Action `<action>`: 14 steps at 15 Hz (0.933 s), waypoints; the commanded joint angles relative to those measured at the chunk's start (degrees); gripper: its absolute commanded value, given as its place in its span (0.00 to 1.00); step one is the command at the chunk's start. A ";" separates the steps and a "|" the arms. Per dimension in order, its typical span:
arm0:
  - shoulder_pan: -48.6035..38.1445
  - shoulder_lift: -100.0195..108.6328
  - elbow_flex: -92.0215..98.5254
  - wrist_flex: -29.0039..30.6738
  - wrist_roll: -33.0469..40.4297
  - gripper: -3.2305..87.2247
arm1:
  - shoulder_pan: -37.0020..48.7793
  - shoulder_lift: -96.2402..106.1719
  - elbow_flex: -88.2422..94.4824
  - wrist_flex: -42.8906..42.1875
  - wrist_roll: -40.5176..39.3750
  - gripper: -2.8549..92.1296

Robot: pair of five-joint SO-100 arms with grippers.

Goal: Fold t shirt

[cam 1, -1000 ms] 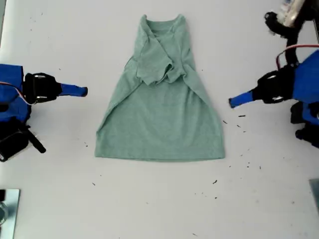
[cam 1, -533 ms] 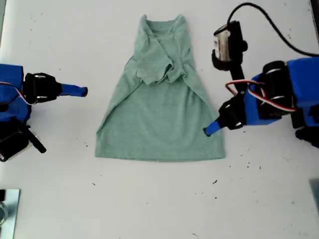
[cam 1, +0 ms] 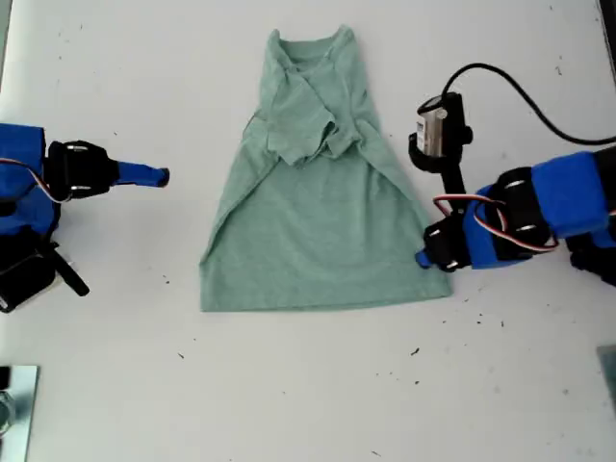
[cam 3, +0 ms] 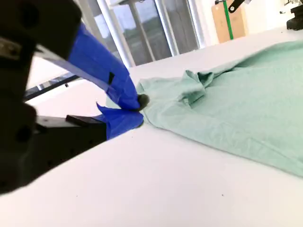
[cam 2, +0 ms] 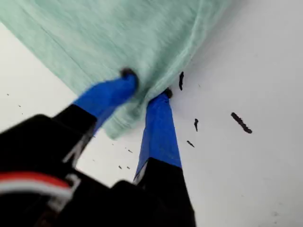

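- I'm pinching the t shirt point(cam 1: 322, 226)'s hem corner with my first gripper point(cam 2: 144, 87), jaws closing on the cloth mid-table.
- My second gripper point(cam 3: 135, 109) is sitting shut, gripping nothing, apart.
- Next, I judge: folding the side edge inward.

White table point(cam 1: 308, 404) strewn with small dark specks point(cam 2: 241, 122); tall windows point(cam 3: 142, 28) and cardboard box point(cam 3: 229, 21) behind.
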 commanded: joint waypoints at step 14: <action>1.05 0.62 0.70 0.09 0.09 0.03 | 2.11 -22.94 -53.17 10.99 -6.94 0.03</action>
